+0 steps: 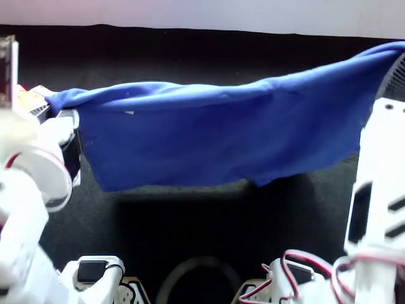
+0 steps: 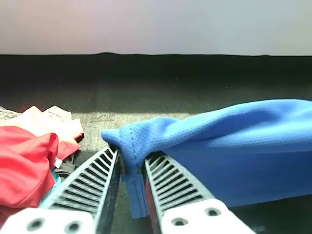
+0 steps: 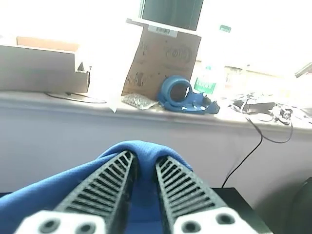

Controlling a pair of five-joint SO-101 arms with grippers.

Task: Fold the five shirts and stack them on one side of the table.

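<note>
A dark worktop (image 1: 190, 253) fills the high view, with a pale wall along its far edge. A blue shirt (image 1: 215, 136) is stretched out wide in the air above it. The shirt reaches from the worktop's left edge to its right edge, and its right end is held higher and nearer the far edge. Its lower hem hangs loose, and a shadow lies on the worktop beneath.

The white left arm (image 1: 31, 183) stands at the left edge, and the white right arm (image 1: 380, 164) at the right edge.

In the left wrist view, a heap of clothes lies on the worktop near the left edge, just beside the left claw. A red shirt (image 2: 24, 168) is on top, with a pale pinkish garment (image 2: 58, 124) behind it.

The left gripper (image 2: 129, 153) has its two ribbed fingers pressed in on a bunched corner of the blue shirt (image 2: 234, 146). A strip of hem hangs down between them. From that pinch the cloth runs away toward the other arm.

The right gripper (image 3: 145, 158) pinches the other end of the blue shirt (image 3: 48, 195). The cloth is humped over its fingertips and squeezed between the two ribbed fingers.

Behind the right gripper is a pale ledge (image 3: 58, 100). On it a cardboard sheet (image 3: 165, 63) leans upright, and a blue plastic object (image 3: 183, 95) sits in front of the sheet. A thin black cable (image 3: 253, 141) trails down from the ledge.
</note>
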